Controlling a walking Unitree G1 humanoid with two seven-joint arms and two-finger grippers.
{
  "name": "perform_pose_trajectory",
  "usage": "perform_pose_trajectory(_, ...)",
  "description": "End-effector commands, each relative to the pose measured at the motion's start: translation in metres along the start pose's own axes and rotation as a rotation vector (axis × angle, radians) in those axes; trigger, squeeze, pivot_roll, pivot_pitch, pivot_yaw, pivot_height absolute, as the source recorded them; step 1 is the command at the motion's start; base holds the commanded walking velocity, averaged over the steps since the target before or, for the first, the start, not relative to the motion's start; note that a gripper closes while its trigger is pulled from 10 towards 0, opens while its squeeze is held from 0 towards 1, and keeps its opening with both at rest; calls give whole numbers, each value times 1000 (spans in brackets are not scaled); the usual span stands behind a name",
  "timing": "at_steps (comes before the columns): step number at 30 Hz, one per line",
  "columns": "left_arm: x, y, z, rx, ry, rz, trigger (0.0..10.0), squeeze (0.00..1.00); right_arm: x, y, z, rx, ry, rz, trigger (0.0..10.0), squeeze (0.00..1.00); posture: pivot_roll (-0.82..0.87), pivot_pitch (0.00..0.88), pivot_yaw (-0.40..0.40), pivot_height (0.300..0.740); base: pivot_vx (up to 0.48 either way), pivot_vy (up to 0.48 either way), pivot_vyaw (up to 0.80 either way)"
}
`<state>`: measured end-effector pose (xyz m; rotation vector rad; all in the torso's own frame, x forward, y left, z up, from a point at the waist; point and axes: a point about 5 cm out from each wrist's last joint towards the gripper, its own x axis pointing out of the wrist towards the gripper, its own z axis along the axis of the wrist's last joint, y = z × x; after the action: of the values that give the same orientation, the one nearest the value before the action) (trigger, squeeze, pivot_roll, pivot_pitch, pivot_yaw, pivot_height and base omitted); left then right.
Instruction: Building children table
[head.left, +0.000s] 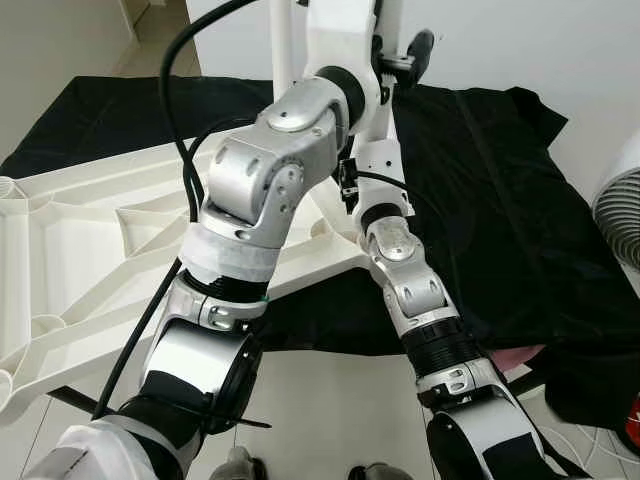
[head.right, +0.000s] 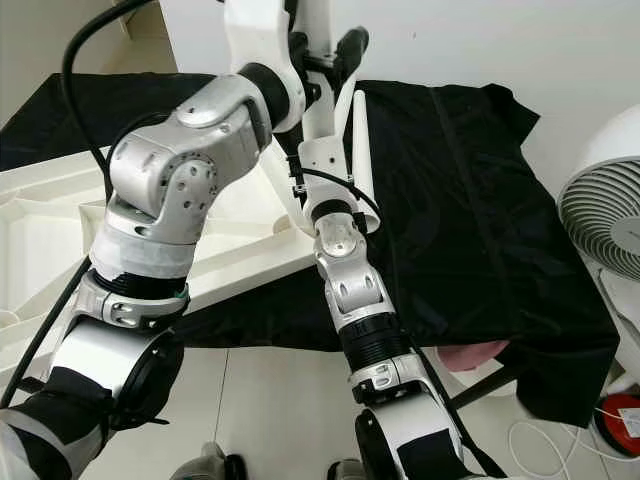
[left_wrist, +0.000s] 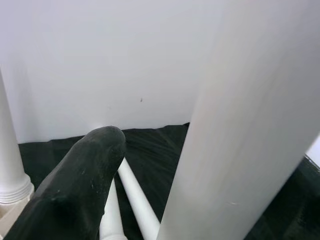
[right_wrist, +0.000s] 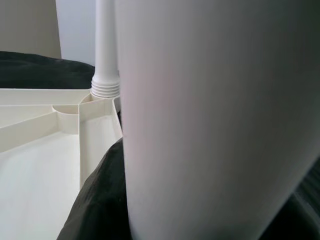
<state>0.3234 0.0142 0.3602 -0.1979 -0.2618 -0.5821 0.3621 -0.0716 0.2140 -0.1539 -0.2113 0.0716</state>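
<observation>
The white tabletop lies upside down on the left, partly over a black cloth. Both arms reach to its far right corner, where a white leg stands upright. The left gripper and right gripper are on another leg; I cannot tell if either is clamped. Another leg lies on the cloth just right.

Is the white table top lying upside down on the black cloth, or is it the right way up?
Upside down. The table top shows its ribbed underside, and a white leg stands upright in a corner socket.
</observation>
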Motion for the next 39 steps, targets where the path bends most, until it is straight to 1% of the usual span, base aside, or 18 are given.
perform_pose_trajectory(1, -4, -8, 5, -21, -25, -136, 10000, 0, 3, -2, 3, 39, 8, -19, 10000, 0, -56, 77, 36, 740, 0, 0, 0)
perform_pose_trajectory(10, -11, -9, 5, -33, -31, -185, 10000, 0, 4, -7, 2, 62, 17, -40, 10000, 0, -57, 78, 43, 740, 0, 0, 0)
perform_pose_trajectory(12, -18, -11, 5, -52, -41, -233, 10000, 0, 5, -11, 1, 71, 23, -56, 10000, 0, -57, 78, 43, 740, 0, 0, 0)
perform_pose_trajectory(15, -21, -11, 4, -68, -44, -256, 10000, 0, 5, -13, 0, 76, 27, -62, 10000, 0, -58, 71, 42, 740, 0, 0, 0)
perform_pose_trajectory(16, -24, -9, 1, -84, -45, -270, 10000, 0, 6, -17, -1, 78, 32, -74, 10000, 0, -58, 71, 42, 740, 0, 0, 0)
perform_pose_trajectory(17, -24, -9, 1, -84, -45, -270, 10000, 0, 6, -17, -1, 78, 32, -74, 10000, 0, -58, 71, 42, 740, 0, 0, 0)
perform_pose_trajectory(19, -27, -4, -5, -107, -47, -274, 10000, 0, 7, -24, -3, 82, 39, -97, 10000, 0, -58, 71, 42, 740, 0, 0, 0)
perform_pose_trajectory(20, -27, -4, -5, -107, -47, -274, 10000, 0, 7, -24, -3, 82, 39, -97, 10000, 0, -58, 71, 42, 740, 0, 0, 0)
perform_pose_trajectory(21, -29, -1, -9, -113, -44, -262, 10000, 0, 7, -29, -4, 75, 29, -102, 10000, 0, -61, 64, 37, 740, 0, 0, 0)
perform_pose_trajectory(26, -31, 1, -11, -114, -41, -245, 10000, 0, 6, -31, -4, 71, 14, -93, 10000, 0, -61, 59, 34, 740, 0, 0, 0)
perform_pose_trajectory(29, -37, 14, -19, -86, -19, -182, 10000, 0, 3, -32, -3, 84, -16, -29, 10000, 0, -61, 59, 34, 740, 0, 0, 0)
perform_pose_trajectory(31, -37, 14, -19, -86, -19, -182, 10000, 0, 3, -32, -3, 84, -16, -29, 10000, 0, -61, 59, 34, 740, 0, 0, 0)
perform_pose_trajectory(33, -40, 22, -30, -51, 10, -138, 10000, 0, 0, -32, -6, 99, -20, 11, 10000, 0, -61, 56, 31, 740, 0, 0, 0)
perform_pose_trajectory(35, -40, 22, -30, -51, 10, -138, 10000, 0, 0, -32, -6, 99, -20, 11, 10000, 0, -61, 56, 31, 740, 0, 0, 0)
perform_pose_trajectory(36, -42, 26, -37, -20, 23, -114, 10000, 0, -2, -32, -7, 99, -27, 44, 10000, 0, -62, 53, 29, 740, 0, 0, 0)
perform_pose_trajectory(37, -42, 26, -37, -20, 23, -114, 10000, 0, -2, -32, -7, 99, -27, 44, 10000, 0, -62, 53, 29, 740, 0, 0, 0)
perform_pose_trajectory(38, -48, 32, -56, 50, 62, -85, 10000, 0, -8, -32, -11, 104, -40, 113, 10000, 0, -63, 48, 29, 740, 0, 0, 0)
perform_pose_trajectory(39, -50, 34, -61, 67, 73, -79, 10000, 0, -9, -32, -13, 104, -44, 132, 10000, 0, -63, 48, 29, 740, 0, 0, 0)
